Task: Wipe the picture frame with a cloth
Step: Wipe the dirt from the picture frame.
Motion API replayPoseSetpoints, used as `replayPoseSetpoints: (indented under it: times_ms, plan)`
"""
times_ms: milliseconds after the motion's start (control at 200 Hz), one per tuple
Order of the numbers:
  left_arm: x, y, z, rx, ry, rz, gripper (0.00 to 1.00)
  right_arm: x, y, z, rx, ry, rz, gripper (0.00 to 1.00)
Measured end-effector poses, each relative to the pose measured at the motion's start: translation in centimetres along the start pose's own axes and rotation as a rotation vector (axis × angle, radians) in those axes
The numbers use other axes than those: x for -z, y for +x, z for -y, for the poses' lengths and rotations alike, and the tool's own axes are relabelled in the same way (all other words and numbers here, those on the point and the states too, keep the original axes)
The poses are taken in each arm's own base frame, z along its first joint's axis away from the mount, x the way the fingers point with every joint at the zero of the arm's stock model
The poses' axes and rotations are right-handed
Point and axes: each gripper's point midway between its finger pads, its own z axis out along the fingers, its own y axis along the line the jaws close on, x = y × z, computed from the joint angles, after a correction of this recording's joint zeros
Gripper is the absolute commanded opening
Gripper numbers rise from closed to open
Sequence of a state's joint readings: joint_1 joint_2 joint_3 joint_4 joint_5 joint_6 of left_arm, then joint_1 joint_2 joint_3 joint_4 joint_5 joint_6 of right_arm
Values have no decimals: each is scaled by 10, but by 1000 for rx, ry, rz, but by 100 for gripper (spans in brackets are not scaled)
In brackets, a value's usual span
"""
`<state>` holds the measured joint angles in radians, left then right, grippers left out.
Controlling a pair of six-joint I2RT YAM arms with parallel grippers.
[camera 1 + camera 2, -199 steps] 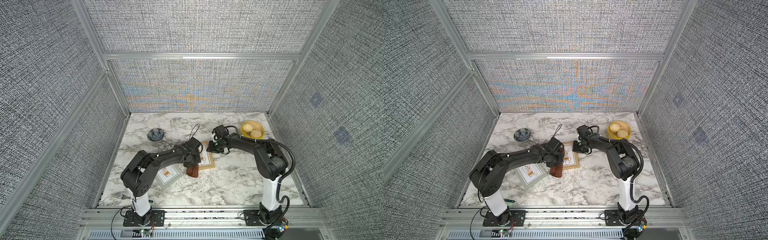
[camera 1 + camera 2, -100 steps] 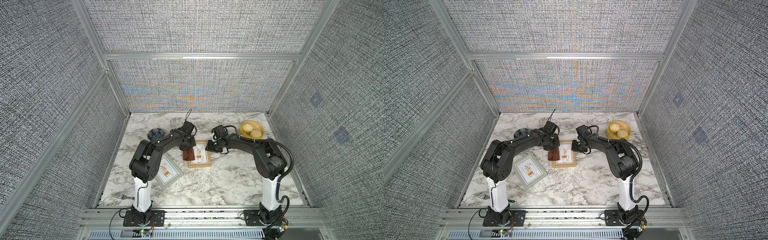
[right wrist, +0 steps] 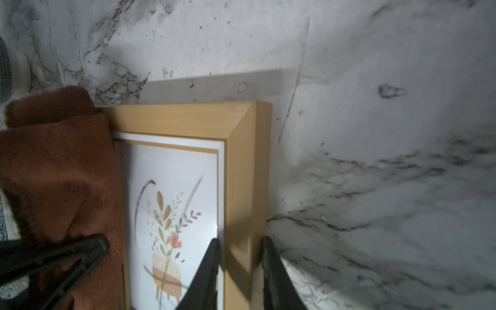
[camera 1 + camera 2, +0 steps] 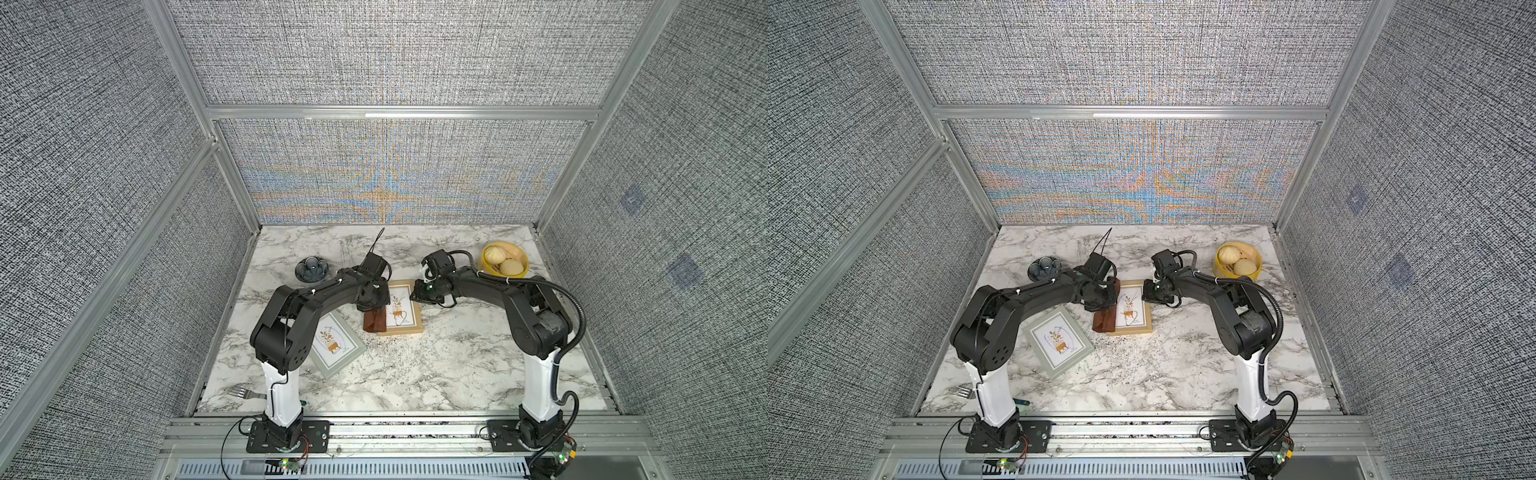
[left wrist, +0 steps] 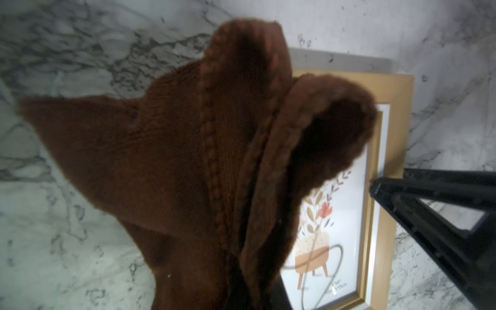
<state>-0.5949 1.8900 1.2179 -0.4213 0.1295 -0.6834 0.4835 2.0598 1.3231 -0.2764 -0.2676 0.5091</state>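
**A:** Since half a second ago, the left gripper (image 4: 367,306) has carried the cloth (image 4: 375,329) back from the far end of the wooden picture frame (image 4: 402,309) toward its near end.

**B:** And where is the cloth now?

**A:** It hangs bunched from the left gripper. Its lower end is over the left border of the frame and partly beside it, above the bench (image 4: 436,374).

**B:** How does that gripper stand?

**A:** Its jaws are pressed together on the upper folds of the cloth.

**B:** And the right gripper (image 3: 240,241)?

**A:** It is only a little open. Its two fingers pinch the right border of the same frame, one on the glass side and one on the outer side. It has stayed in its place.

**B:** Is something else near?

**A:** Yes, a grey-green picture frame (image 4: 334,351) lies flat by the left arm, apart from the cloth.
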Motion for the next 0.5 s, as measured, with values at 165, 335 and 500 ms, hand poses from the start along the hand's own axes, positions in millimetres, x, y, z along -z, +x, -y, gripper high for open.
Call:
replayPoseSetpoints:
  times_ms: [165, 335, 500]
  plan:
    - [2, 45, 9, -13, 24, -36, 0, 0, 0, 0, -9, 0, -1, 5]
    - [10, 57, 7, 38, 55, -5, 0, -1, -1, -1, -5, -10, 6, 5]
    - [12, 45, 7, 85, 64, -34, 0, -2, -1, -1, -4, -13, 10, 5]
